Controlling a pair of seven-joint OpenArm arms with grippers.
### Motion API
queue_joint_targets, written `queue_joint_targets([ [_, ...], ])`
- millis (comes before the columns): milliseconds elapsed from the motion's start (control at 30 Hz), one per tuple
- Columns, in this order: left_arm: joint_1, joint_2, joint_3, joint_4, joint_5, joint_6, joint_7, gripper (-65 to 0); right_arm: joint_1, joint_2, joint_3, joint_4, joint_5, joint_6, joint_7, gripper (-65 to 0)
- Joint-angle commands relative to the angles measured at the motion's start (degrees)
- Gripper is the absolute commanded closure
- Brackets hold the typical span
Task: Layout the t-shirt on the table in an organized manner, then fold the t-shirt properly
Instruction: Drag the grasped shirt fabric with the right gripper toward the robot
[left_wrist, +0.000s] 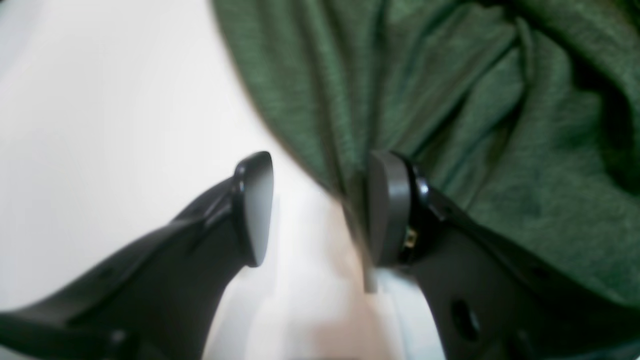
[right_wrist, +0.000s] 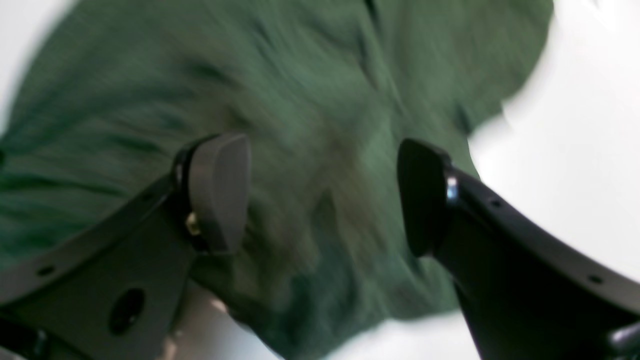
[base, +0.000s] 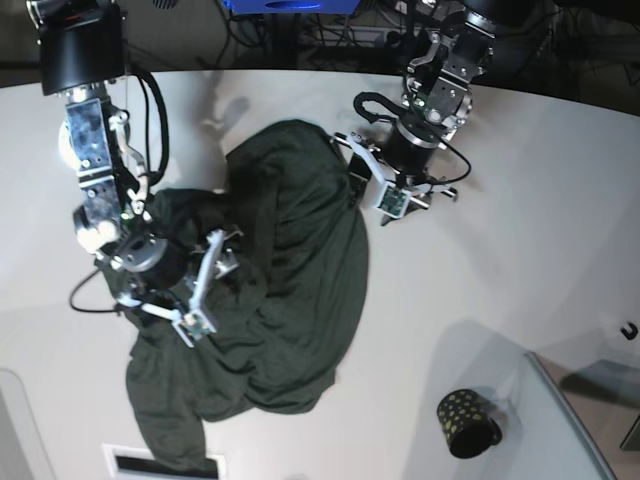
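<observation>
T-shirt (base: 280, 290) on table (base: 520, 250), cup (base: 465, 422) beside.

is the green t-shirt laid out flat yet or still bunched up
Still bunched up. The t-shirt lies in a crumpled heap on the table, with deep creases and overlapping layers; no sleeves or neckline are laid out.

Base cam: high, looking steeply down on the whole bench (base: 520, 200), both arms in shot, wide and far. Left wrist cam: mounted behind the left pincer (left_wrist: 320, 210), looking out past its tips, very close, t-shirt (left_wrist: 450, 100) edge ahead and right of the tips, bare bench to their left. Right wrist cam: same mount behind the right pincer (right_wrist: 325, 195), very close, motion-blurred, cloth filling the gap between the tips. All three views share the t-shirt; base shows both pincers too.
</observation>
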Motion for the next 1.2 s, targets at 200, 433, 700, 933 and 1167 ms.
queue_joint_targets([
  [200,3.8,-0.2,-9.4,5.8,-0.1,0.5,-1.3,-29.0,9.7,-6.4,-6.2,-16.3,0.0,-0.4,0.9,-41.1],
  [433,9.3,-0.3,-15.5,8.5,-0.1,0.5,-1.8,-29.0,12.5,-8.2,-6.4,-24.5,0.0,-6.5,4.4,-41.0],
  [700,11.5,-0.3,-17.9,8.7,-0.1,0.4,-1.8,-29.0,13.4,-8.2,-6.2,-31.4,0.0,-6.6,7.5,-33.2],
  [933,11.5,-0.3,-17.7,8.7,-0.1,0.4,-1.8,-29.0,11.4,-7.9,-3.5,-29.7,0.1,-6.6,7.5,0.0],
  [1167,11.5,-0.3,-17.7,8.3,-0.1,0.4,-1.8,-29.0,2.0,-6.2,2.0,-14.1,0.0,-6.5,6.3,0.0],
])
